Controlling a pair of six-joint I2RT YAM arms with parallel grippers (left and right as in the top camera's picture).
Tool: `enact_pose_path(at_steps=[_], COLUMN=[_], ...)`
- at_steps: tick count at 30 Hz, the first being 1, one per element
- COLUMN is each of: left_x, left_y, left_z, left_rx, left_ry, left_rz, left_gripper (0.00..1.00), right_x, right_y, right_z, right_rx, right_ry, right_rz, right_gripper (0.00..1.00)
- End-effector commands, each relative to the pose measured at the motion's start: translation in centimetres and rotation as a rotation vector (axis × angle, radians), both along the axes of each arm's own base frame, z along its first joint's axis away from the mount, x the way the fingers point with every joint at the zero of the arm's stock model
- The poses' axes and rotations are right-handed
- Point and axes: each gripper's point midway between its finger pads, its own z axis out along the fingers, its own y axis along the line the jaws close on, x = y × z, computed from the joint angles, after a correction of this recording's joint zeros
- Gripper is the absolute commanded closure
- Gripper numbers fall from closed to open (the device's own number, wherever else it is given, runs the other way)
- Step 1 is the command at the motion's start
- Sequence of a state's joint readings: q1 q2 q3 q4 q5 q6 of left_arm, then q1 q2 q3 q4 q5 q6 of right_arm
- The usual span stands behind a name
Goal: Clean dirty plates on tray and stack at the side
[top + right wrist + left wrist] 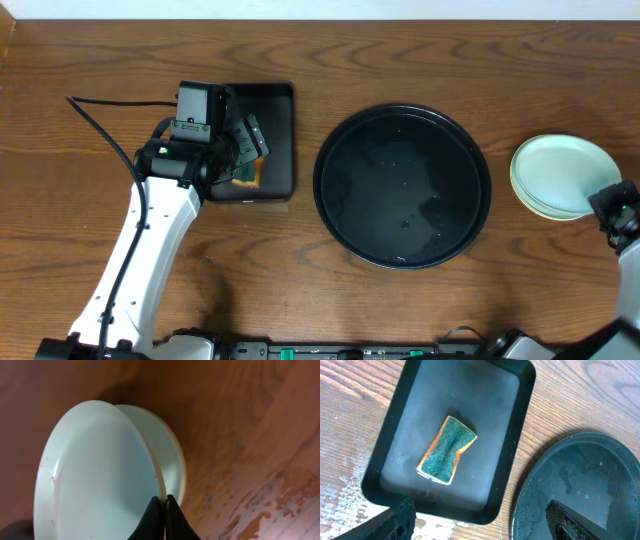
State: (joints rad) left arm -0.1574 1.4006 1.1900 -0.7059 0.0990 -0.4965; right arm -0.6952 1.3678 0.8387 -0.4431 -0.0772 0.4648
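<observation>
The round black tray [403, 187] sits at the table's middle, wet and with no plates on it; its edge shows in the left wrist view [580, 490]. The plates [563, 176] are stacked at the far right, a mint-blue one on top. My right gripper [612, 205] is shut on the rim of the top mint-blue plate [95, 475], which is tilted up from the stack below [167, 455]. My left gripper [480, 522] is open and empty, above the near edge of the rectangular black tray [395, 450], where a green and yellow sponge [447, 450] lies.
The rectangular black tray [270, 140] is left of the round tray, under my left arm. The wood table [300, 300] shows worn pale patches near both grippers.
</observation>
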Motion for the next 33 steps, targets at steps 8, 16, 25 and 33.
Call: enact_pose_path(at_steps=[8, 16, 25, 33], left_x=[0.5, 0.5, 0.5, 0.5], left_y=[0.0, 0.0, 0.0, 0.0], left_z=[0.8, 0.8, 0.8, 0.8], left_rx=[0.004, 0.004, 0.004, 0.004], left_ry=[-0.021, -0.021, -0.021, -0.021], left_rz=[-0.005, -0.005, -0.005, -0.005], left_gripper=[0.16, 0.16, 0.16, 0.16], right_x=[6.6, 5.6, -0.5, -3.3], right_y=[4.2, 19.5, 31.1, 34.9], right_z=[5.3, 13.6, 16.4, 17.6], right_rx=[0.053, 0.053, -0.168, -0.150], right_ry=[-0.363, -0.540, -0.541, -0.610], right_rz=[0.387, 0.888, 1.289, 1.434], right_gripper=[0.53, 0.60, 0.53, 0.01])
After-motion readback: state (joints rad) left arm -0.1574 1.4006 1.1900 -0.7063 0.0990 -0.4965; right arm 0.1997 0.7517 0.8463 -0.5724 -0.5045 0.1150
